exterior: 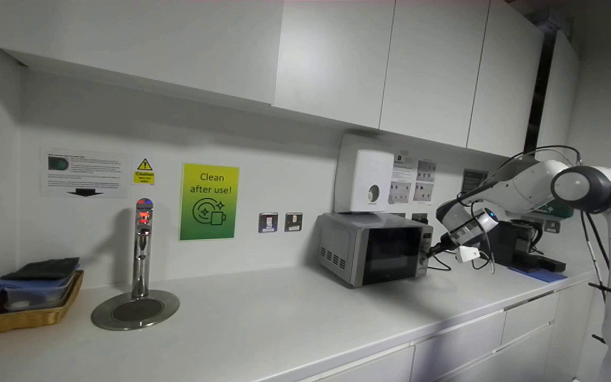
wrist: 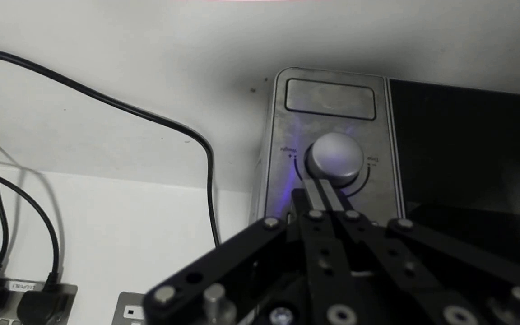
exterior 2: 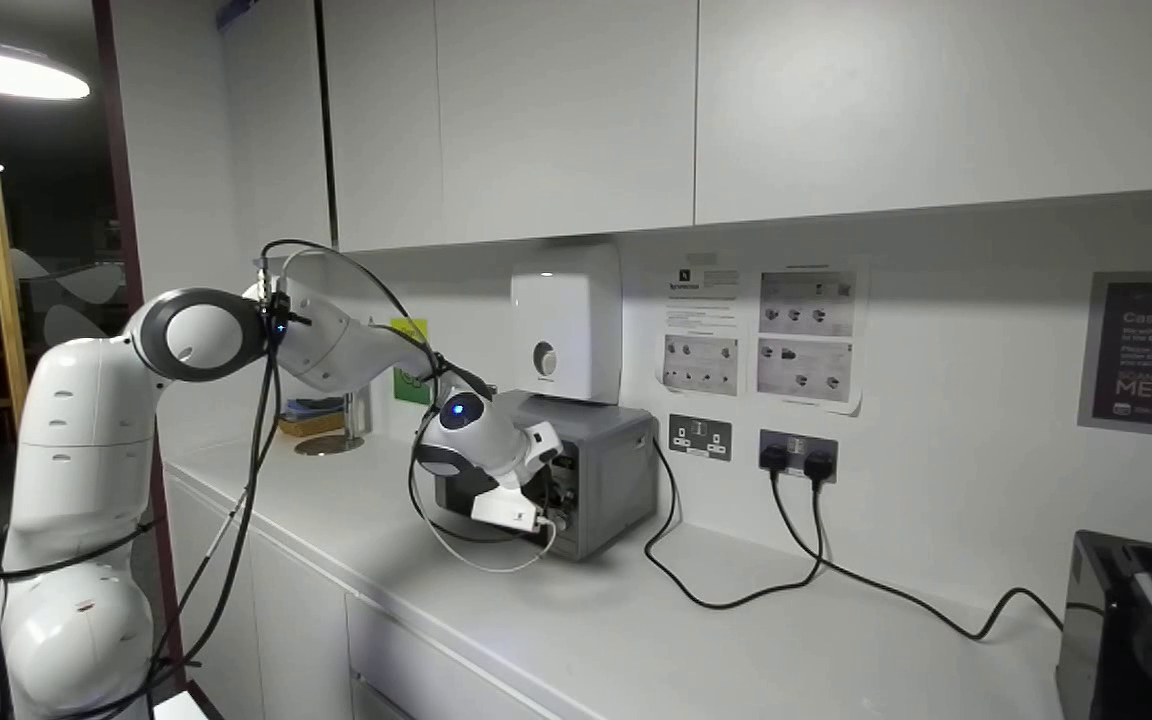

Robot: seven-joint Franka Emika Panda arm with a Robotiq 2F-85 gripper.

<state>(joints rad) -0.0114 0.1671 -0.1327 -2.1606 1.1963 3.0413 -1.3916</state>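
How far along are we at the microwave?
Looks done: the end effector is shut and positioned at the control panel of the microwave. In hand: in the wrist view it sits right at the edge of the dial; contact is unclear. Left, probably: any turning of the dial, which isn't gripped.

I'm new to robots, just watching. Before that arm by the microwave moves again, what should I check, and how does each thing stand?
Gripper shut, with nothing held: ok.
Fingertips touching the knob: cannot tell; they overlap its edge in the wrist view.
Microwave door closed: ok.
Microwave standing on the counter: ok.
Microwave not running: cannot tell; its window only looks dark.
Two black plugs pushed into the wall socket: ok.
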